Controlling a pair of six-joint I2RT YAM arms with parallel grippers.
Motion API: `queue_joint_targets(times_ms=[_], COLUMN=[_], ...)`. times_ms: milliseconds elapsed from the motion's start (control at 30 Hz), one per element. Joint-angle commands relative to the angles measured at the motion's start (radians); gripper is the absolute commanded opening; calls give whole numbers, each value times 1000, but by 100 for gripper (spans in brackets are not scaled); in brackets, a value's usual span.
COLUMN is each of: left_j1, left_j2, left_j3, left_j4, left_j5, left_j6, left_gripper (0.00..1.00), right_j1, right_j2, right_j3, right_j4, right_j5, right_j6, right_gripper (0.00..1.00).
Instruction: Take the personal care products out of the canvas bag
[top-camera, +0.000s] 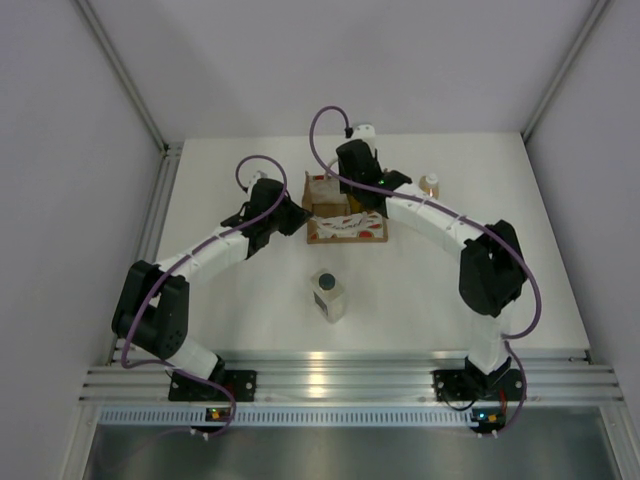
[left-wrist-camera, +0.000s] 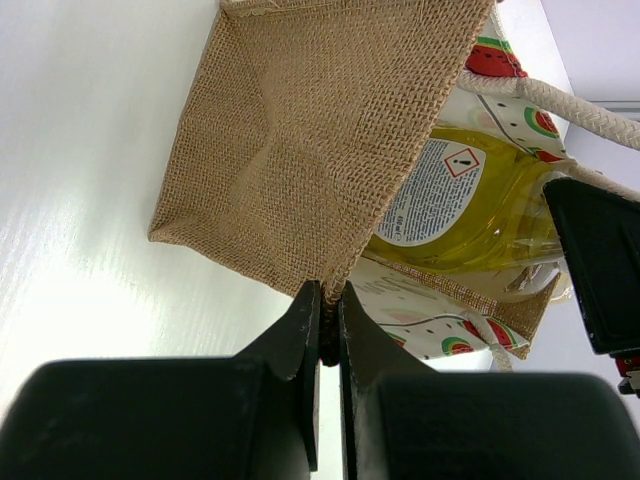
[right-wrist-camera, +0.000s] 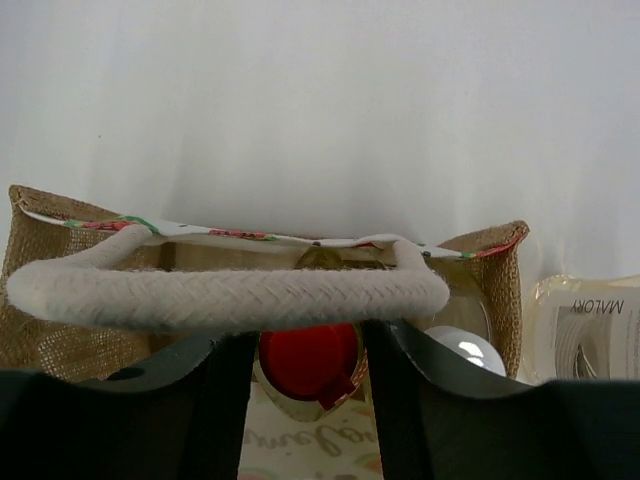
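at a woven edge of the tan-brown canvas bag with red-printed white panel, the left gripper is pinched shut on the cloth, apparently steadying it, while the right gripper hangs parted over the mouth, jaws either side of the red cap of the yellow-amber bottle inside, behind a whitish rope handle. its label shows a hazard diamond, the fine print unreadable. already out on the white table: a squarish pale bottle with dark grey cap and, just beside the bag, a pale bottle lettered, it seems, "malory".

White table, aluminium rail (near edge)
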Motion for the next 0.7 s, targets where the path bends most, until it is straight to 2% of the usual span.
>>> queue_joint_targets(times_ms=[0, 167, 533, 667], left_j1=[13, 13, 14, 13], left_j2=[-21, -18, -7, -7], left_j3=[35, 38, 43, 44], left_j4=[-7, -7, -7, -7], left_j5=[-14, -14, -2, 0], left_j6=[16, 19, 19, 19], left_gripper=[0, 0, 0, 0], right_j1=[-14, -13, -10, -7], right_j2=[16, 15, -12, -18], right_j3=[68, 75, 65, 63], right_j4=[-3, 0, 20, 28], right_j5=[5, 10, 19, 22], right_j6=[-7, -13, -19, -23], right_gripper=[41, 37, 40, 37])
